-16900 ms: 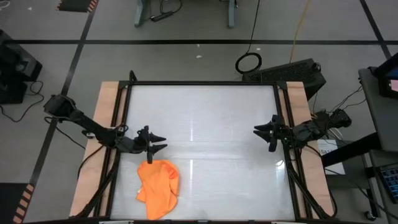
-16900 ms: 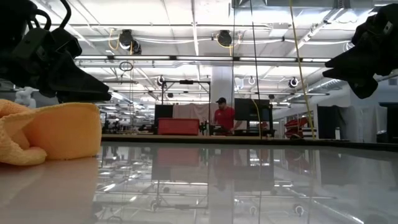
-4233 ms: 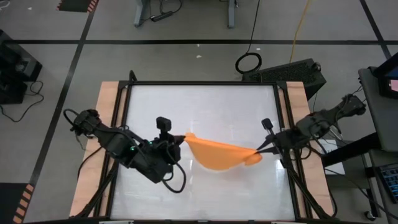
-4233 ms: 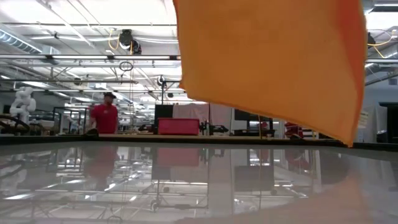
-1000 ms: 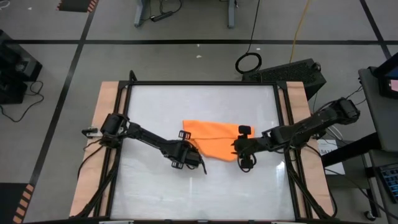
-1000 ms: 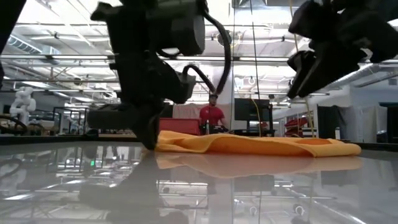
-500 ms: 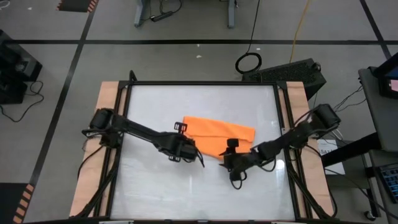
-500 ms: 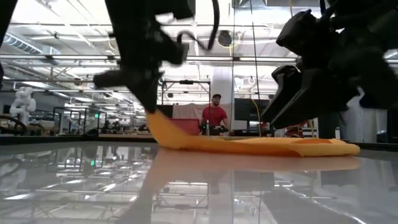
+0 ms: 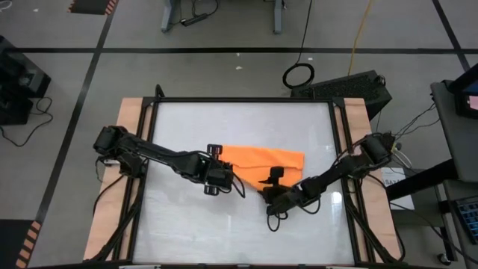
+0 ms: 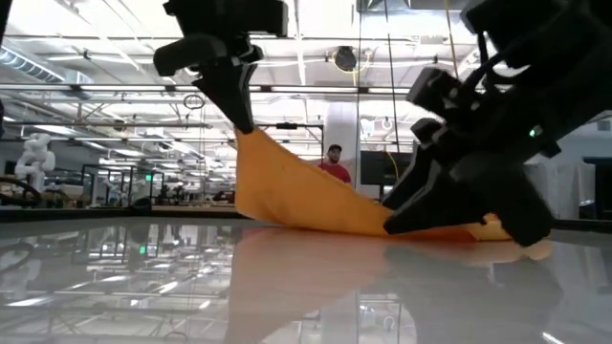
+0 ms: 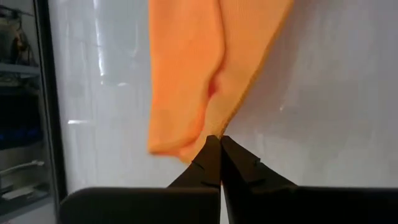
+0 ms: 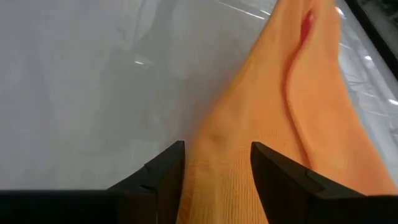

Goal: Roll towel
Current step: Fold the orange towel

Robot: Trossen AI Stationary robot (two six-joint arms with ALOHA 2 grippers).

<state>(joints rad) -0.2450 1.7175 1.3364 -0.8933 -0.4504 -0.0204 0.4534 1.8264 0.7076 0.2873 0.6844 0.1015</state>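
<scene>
The fingers of the right gripper stand parted astride the near edge of the towel, low over the worktop; whether they touch the cloth cannot be told. The fingers of the left gripper are pressed together on the towel's near left corner, which they hold raised off the worktop. From that lifted corner the orange cloth slopes down toward the right in the low view, the rest lying flat. Seen from above, the towel sits a little right of the worktop's middle, its long axis running left to right, with its near edge slanting between the two grippers. Beyond the worktop a person in a red shirt stands in the room.
</scene>
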